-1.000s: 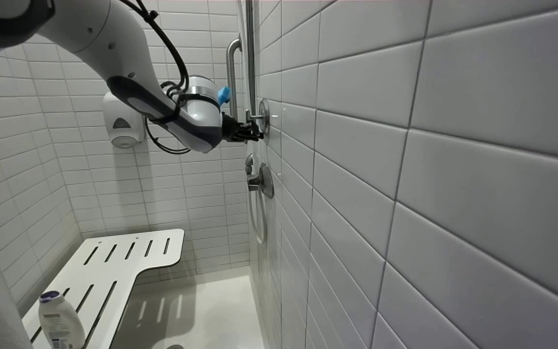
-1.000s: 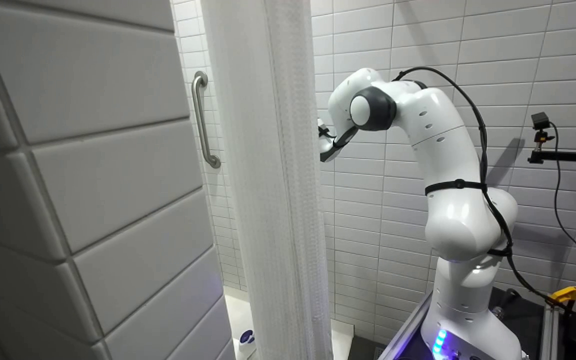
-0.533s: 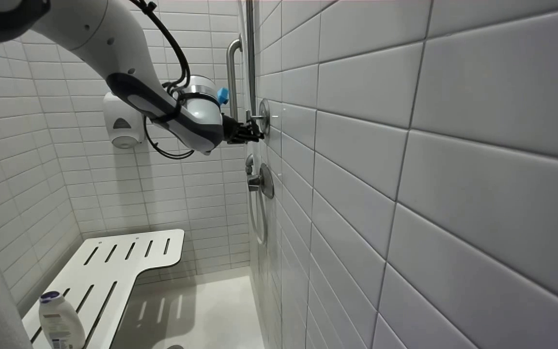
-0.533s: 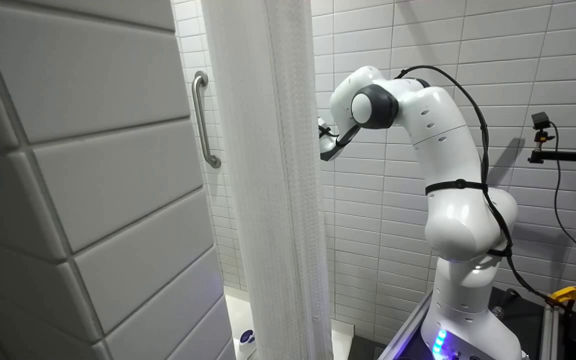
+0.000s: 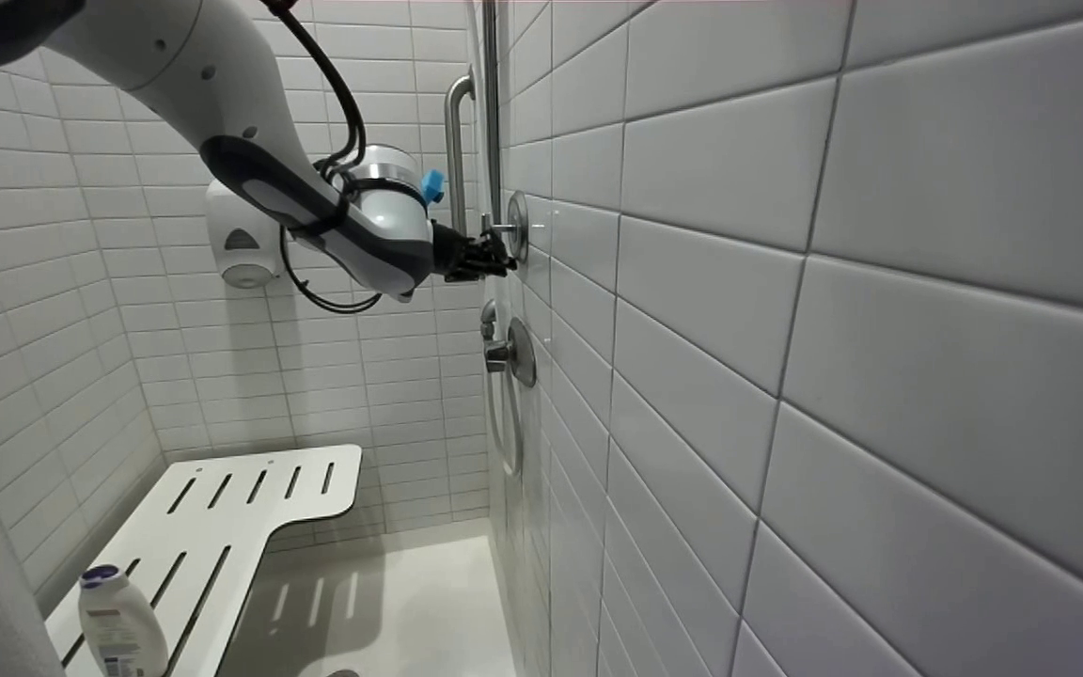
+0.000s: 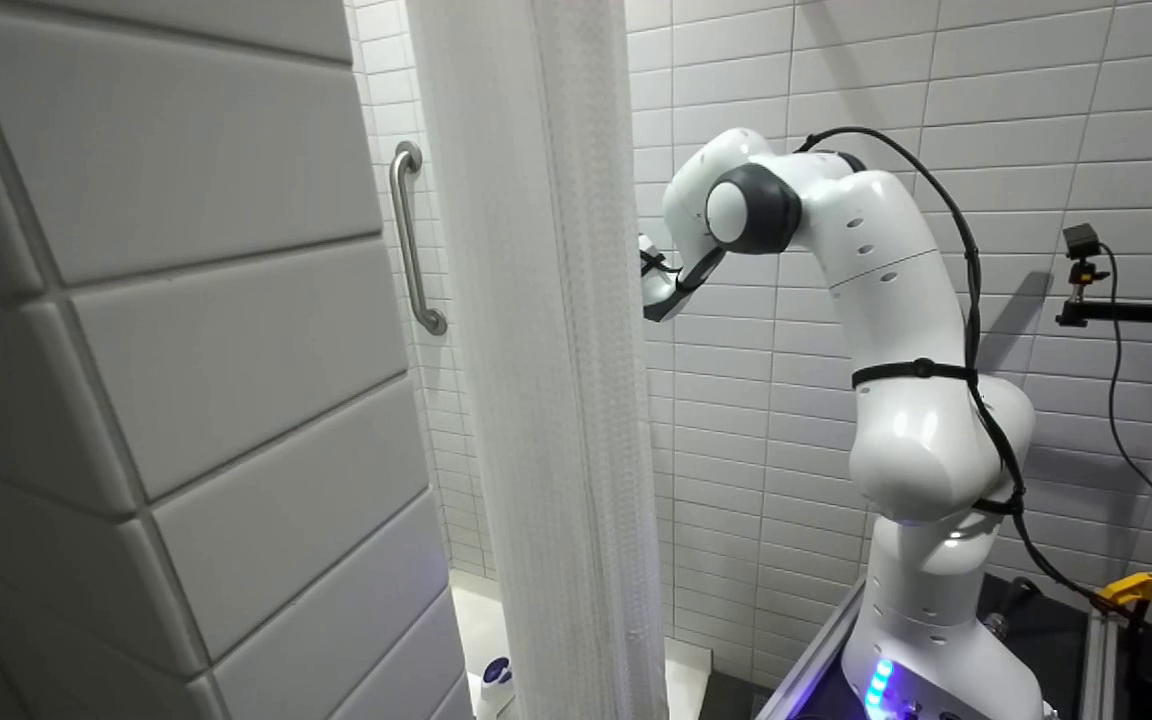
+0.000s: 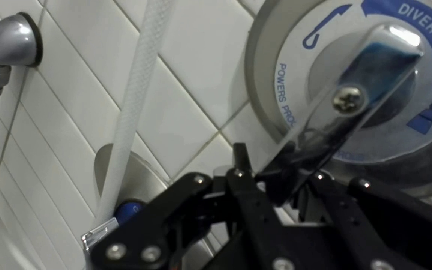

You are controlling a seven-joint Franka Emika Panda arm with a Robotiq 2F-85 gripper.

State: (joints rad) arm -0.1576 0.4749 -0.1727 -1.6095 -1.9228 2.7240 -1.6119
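Note:
In the wrist view a flat chrome lever (image 7: 377,71) with a screw in its middle slants across a round plate (image 7: 264,67) marked DIVERTER. The lever's lower end lies between the fingers of my black gripper (image 7: 280,179), which appears shut on it. Shadow hides just where the pads meet the metal. The same gripper (image 5: 504,252) reaches the right-hand tiled wall in an exterior view, just below the round plate (image 5: 519,226). The curtain covers the hand in the other picture, where most of the arm (image 6: 696,240) shows.
Below sits another valve plate (image 5: 524,353) with a looping hose (image 5: 513,423). A grab bar (image 5: 454,141) and a soap dispenser (image 5: 241,235) are on the back wall. A bottle (image 5: 118,625) stands on the slotted bench (image 5: 316,498). A white curtain (image 6: 546,350) hangs beside the arm.
The arm's elbow has risen slightly while the gripper stays at the lever. The walls in both exterior views appear shifted a little to the right.

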